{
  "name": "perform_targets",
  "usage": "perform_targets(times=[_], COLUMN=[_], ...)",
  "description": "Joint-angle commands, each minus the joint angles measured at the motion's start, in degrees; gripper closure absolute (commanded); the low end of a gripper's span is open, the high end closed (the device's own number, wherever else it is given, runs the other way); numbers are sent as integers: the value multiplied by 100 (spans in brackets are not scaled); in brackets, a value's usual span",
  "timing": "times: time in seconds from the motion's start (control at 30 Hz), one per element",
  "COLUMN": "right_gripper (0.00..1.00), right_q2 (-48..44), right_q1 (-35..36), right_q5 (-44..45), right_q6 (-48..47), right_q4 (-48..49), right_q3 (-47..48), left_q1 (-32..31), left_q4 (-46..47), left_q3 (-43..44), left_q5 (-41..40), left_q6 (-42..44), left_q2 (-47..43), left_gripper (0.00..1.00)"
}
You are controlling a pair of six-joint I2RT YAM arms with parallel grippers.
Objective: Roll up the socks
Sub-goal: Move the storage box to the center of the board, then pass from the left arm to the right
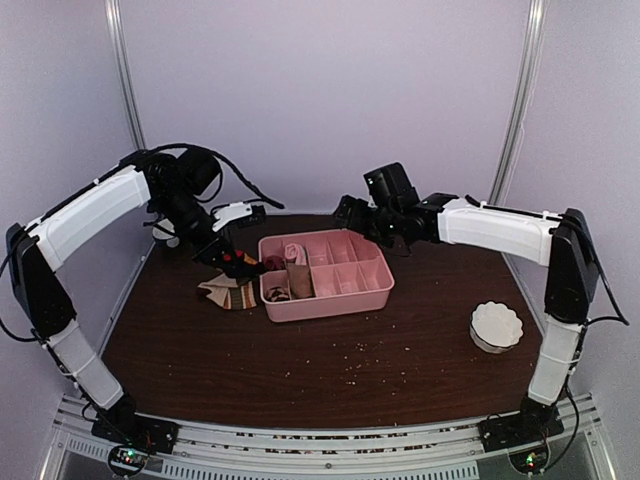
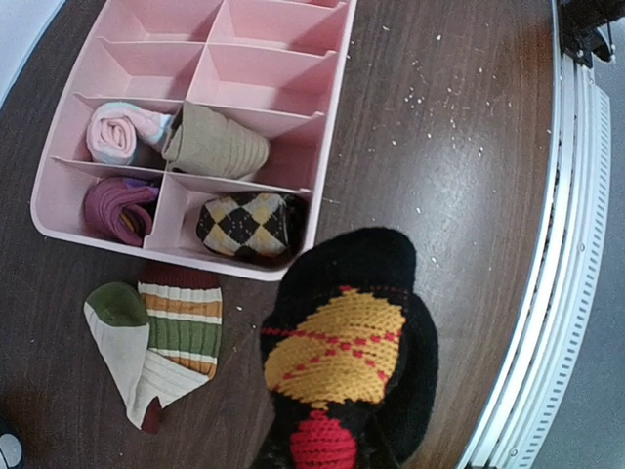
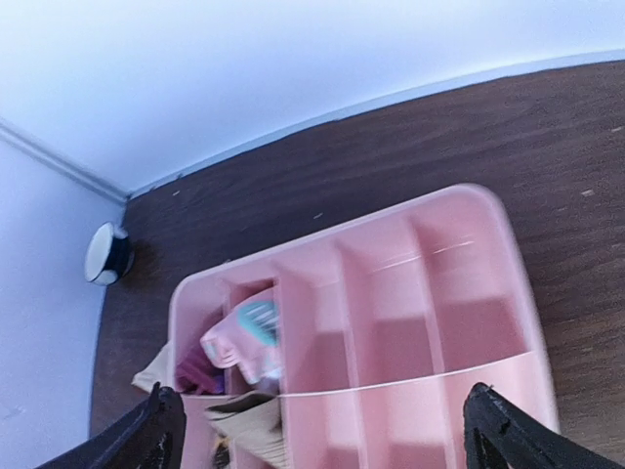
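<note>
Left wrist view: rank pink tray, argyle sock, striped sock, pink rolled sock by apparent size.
1. pink tray
2. argyle sock, though it is nearest the camera, so its lead over the next is unsure
3. striped sock
4. pink rolled sock

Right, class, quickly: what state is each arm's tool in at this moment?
Left tool: closed on the black argyle sock.
Right tool: open, holding nothing.
</note>
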Motion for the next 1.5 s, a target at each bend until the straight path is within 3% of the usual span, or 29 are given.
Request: perform_targets(times=[0.0, 0.03, 0.1, 0.2, 0.23, 0.3, 0.37, 0.43, 0.47, 0.53, 0.57, 0.6, 0.63, 0.73, 0.83, 1.03, 1.27, 1.47], right_gripper=[2, 7, 1, 0, 0, 0, 0, 0, 0, 0, 0, 1, 0, 2, 5, 9, 39, 51], right_q2=[-690, -968, -1421, -1657, -1761, -2018, -2079, -2122, -2215, -2642, -2860, -3016, -3114, -2929, -2413, -1585, -1037, -852], right_q1=[-58, -84, -341, -916, -957, -683, -106, 146, 49, -433, -593, -513, -355, 63, 509, 1243, 1451, 1479], right_q5=[1509, 1386, 759, -755, -836, 44, 1678, 2470, 2297, 273, -615, -961, -1163, -2534, -3507, -4019, -4080, -3956], right_q6=[-1121, -1297, -1161, -658, -710, -1317, -1954, -1659, -1084, -484, -156, -79, -246, -763, -647, -572, -539, -548], right_q4=[-470, 25, 1103, 2192, 2400, 1731, 411, -14, -46, 1918, 3677, 5016, 5693, 5009, 5149, 5187, 4914, 4580], right_q3=[-423, -770, -1637, -2523, -2657, -2387, -1729, -1613, -1796, -3049, -3837, -4502, -4778, -4024, -3437, -2434, -1781, -1626], left_q1=[31, 25, 32, 31, 32, 27, 27, 30, 27, 38, 39, 33, 40, 37, 34, 32, 34, 31], left_q4=[71, 23, -91, -146, -113, -35, -33, -34, -36, -49, -97, -158, -217, -556, -793, -905, -1227, -1458], left_q3=[747, 909, 1156, 1195, 1155, 1087, 1097, 1100, 1091, 1101, 1116, 1123, 1130, 1240, 1362, 1378, 1503, 1563], left_q5=[211, 313, 641, 1499, 1655, 1832, 1995, 2177, 2265, 2453, 2550, 2657, 2745, 3055, 3211, 3285, 3407, 3418], left_q6=[-420, -486, -549, -392, -339, -311, -248, -179, -147, -107, -55, 18, 64, 351, 500, 544, 732, 919], left_q2=[628, 755, 919, 884, 826, 731, 681, 622, 579, 490, 455, 419, 402, 403, 392, 295, 227, 174], left_gripper=[100, 100, 100, 100, 100, 100, 100, 100, 100, 100, 100, 100, 100, 100, 100, 100, 100, 100])
